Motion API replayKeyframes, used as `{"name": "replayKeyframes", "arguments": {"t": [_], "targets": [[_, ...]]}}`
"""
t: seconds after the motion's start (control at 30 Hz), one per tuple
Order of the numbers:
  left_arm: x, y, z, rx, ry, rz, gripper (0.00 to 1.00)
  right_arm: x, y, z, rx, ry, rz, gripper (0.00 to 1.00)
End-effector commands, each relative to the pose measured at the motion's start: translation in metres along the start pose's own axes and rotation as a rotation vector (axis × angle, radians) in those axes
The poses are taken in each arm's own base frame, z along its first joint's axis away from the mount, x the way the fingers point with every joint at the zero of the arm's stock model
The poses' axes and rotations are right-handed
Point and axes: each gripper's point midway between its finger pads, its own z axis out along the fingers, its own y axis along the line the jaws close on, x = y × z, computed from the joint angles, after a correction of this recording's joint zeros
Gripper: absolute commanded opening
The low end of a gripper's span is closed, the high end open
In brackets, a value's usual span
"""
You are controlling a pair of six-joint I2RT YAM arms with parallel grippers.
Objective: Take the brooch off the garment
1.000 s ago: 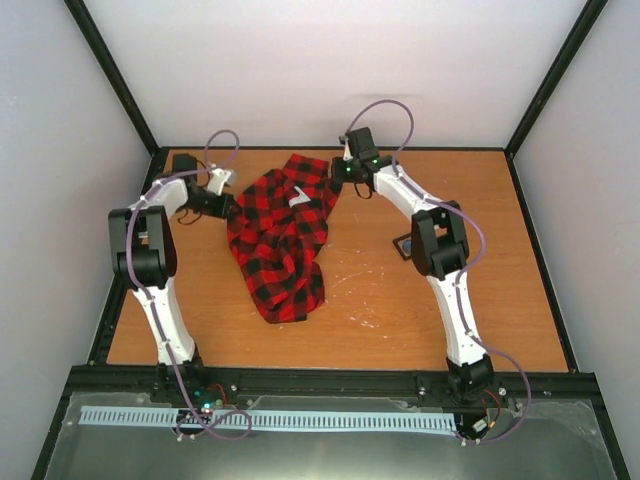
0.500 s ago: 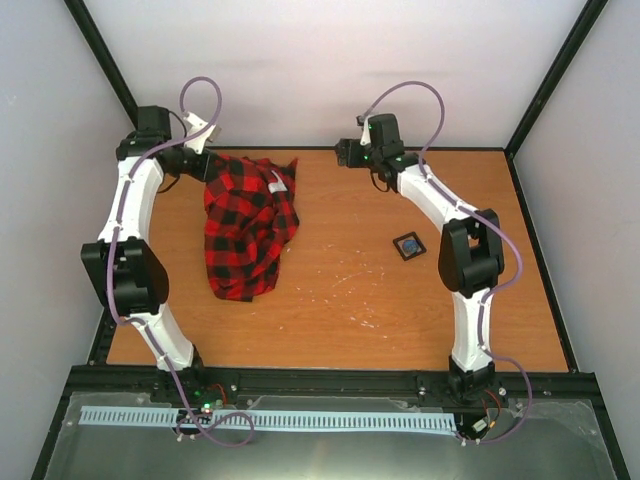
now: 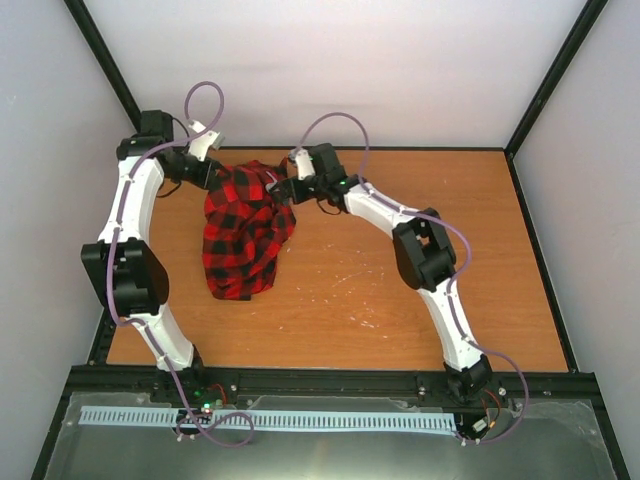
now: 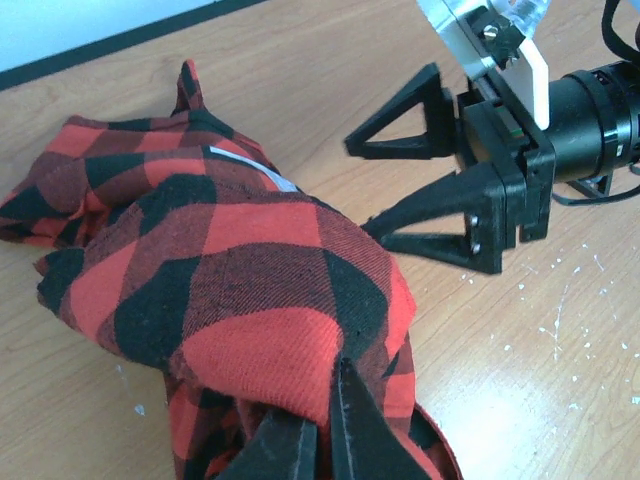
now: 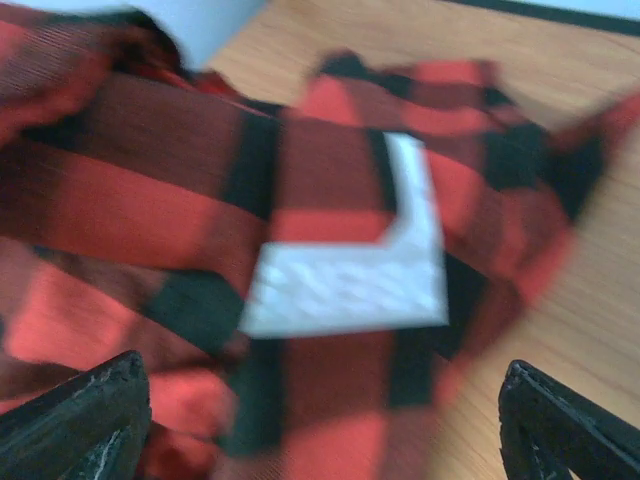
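The garment (image 3: 243,238), a red-and-black checked shirt, hangs bunched from its top at the back left of the table. My left gripper (image 3: 220,176) is shut on a fold of its cloth (image 4: 270,330), with the fingers (image 4: 352,425) pinched together at the bottom of the left wrist view. My right gripper (image 3: 283,190) stands open just right of the garment's top, and its black fingers (image 4: 430,225) show wide apart beside the cloth. In the blurred right wrist view the white L-shaped brooch (image 5: 350,275) lies ahead of the open right gripper (image 5: 322,365). The brooch is in view.
The wooden table (image 3: 480,250) is bounded by a black frame at the back (image 3: 430,149) and white walls all round. My right arm's elbow (image 3: 425,250) hangs over the table right of centre. White specks (image 3: 350,290) mark the wood.
My right gripper has opened and swung left from the back of the table to the garment's upper right edge. The left gripper still holds the garment raised.
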Motion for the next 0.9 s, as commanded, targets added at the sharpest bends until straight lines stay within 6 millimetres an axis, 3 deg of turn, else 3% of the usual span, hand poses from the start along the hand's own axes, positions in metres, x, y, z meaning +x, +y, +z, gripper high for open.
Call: {"name": "replayKeyframes", "arguments": {"t": [0.0,0.17,0.23,0.33,0.37,0.4,0.47,0.53,0.7,0.77,0.87], "targets": [[0.006,-0.011,-0.003,0.019,0.013,0.012,0.01,-0.003,0.04,0.024,-0.133,0.006,-0.089,0.9],[0.002,-0.013,-0.007,0.017,0.003,0.015,0.01,0.014,0.039,0.047,-0.094,0.047,-0.077,0.78],[-0.003,-0.014,-0.011,0.014,-0.006,0.021,0.01,0.019,0.02,0.054,0.014,0.066,-0.062,0.66],[-0.012,-0.017,-0.018,0.013,-0.023,0.028,0.01,0.011,-0.006,0.049,0.16,0.07,-0.068,0.55],[-0.016,-0.019,-0.022,0.011,-0.033,0.033,0.01,0.009,-0.018,0.044,0.214,0.067,-0.059,0.48],[-0.02,-0.02,-0.025,0.007,-0.043,0.039,0.01,0.007,-0.028,0.037,0.249,0.062,-0.043,0.33],[-0.03,-0.023,-0.033,-0.003,-0.069,0.055,0.01,0.001,-0.041,0.021,0.226,0.042,0.02,0.12],[-0.041,-0.024,-0.042,-0.017,-0.097,0.072,0.01,-0.009,-0.05,-0.002,0.189,-0.01,0.097,0.03],[-0.075,-0.022,-0.068,-0.097,-0.179,0.129,0.01,-0.035,-0.051,-0.079,0.207,-0.181,0.102,0.03],[-0.085,-0.017,-0.076,-0.15,-0.203,0.154,0.01,-0.054,-0.038,-0.116,0.206,-0.261,0.077,0.03],[-0.096,-0.003,-0.086,-0.255,-0.229,0.18,0.01,-0.064,-0.023,-0.156,0.206,-0.34,0.055,0.03]]}}
